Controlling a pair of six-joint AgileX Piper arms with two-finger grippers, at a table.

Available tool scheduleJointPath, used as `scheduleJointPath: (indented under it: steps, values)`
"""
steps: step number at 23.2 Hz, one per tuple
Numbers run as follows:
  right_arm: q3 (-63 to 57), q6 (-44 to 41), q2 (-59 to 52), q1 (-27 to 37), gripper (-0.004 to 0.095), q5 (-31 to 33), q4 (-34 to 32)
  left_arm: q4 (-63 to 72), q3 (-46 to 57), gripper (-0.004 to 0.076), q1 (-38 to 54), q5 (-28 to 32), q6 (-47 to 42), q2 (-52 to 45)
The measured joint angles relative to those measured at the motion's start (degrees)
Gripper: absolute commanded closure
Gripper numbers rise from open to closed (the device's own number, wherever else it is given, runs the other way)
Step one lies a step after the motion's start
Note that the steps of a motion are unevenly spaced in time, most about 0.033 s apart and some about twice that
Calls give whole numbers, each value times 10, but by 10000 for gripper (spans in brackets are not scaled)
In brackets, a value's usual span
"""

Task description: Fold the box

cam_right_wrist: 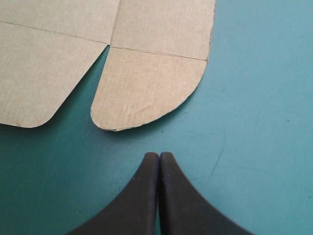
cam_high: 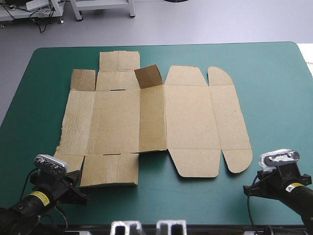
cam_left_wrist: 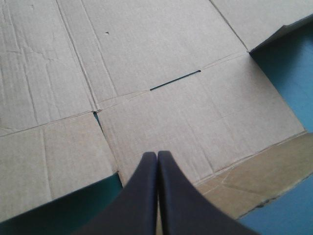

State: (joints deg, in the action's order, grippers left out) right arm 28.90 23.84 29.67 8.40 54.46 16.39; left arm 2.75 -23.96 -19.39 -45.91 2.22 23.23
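The box (cam_high: 151, 122) lies flat and unfolded in the middle of the counter (cam_high: 274, 88). Its long axis runs side to side across the robot's front, so each arm faces one end of its near edge. No walls are up yet. Only one small flap (cam_high: 148, 76) on the box's far edge stands raised, and everything else rests on the teal-green cover.

The left claw (cam_left_wrist: 157, 154) is pinched together, its black fingers meeting in a point and holding nothing. It sits at the box's near left corner, with its tips over the edge of the near-left flap (cam_left_wrist: 195, 132). The crease and the narrow slot (cam_left_wrist: 175, 81) that join this flap to the main panel lie straight ahead of it.

The right claw (cam_right_wrist: 159, 154) is likewise pressed closed and empty. It stands off the box's near right corner, over bare cover. The rounded flap (cam_right_wrist: 146, 88) lies just ahead of it, with a strip of cover between.

So the left claw is the nearer of the two, already at the board, while the right has a gap to cross. The fold looks barely begun. Whichever flap goes up first, its crease runs parallel to the box's long axis, so the lift would probably need to go away from the robot, toward the box's far edge. Both claws would have to part, or slide under the board's edge, before they could raise anything.
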Motion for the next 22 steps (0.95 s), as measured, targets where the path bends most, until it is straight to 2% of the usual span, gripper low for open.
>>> scheduleJointPath:
  steps: [11, 18, 22]
  values:
    - [0, 0, 0, 0, 932, 0, 0, 0, -7, 734, 0, -2, 23, 0]
    - [0, 0, 0, 0, 932, 0, 0, -87, -146, 734, 0, -4, 36, 36]
    - [0, 0, 0, 0, 933, 0, 0, -228, -246, 734, 0, -6, -63, 127]
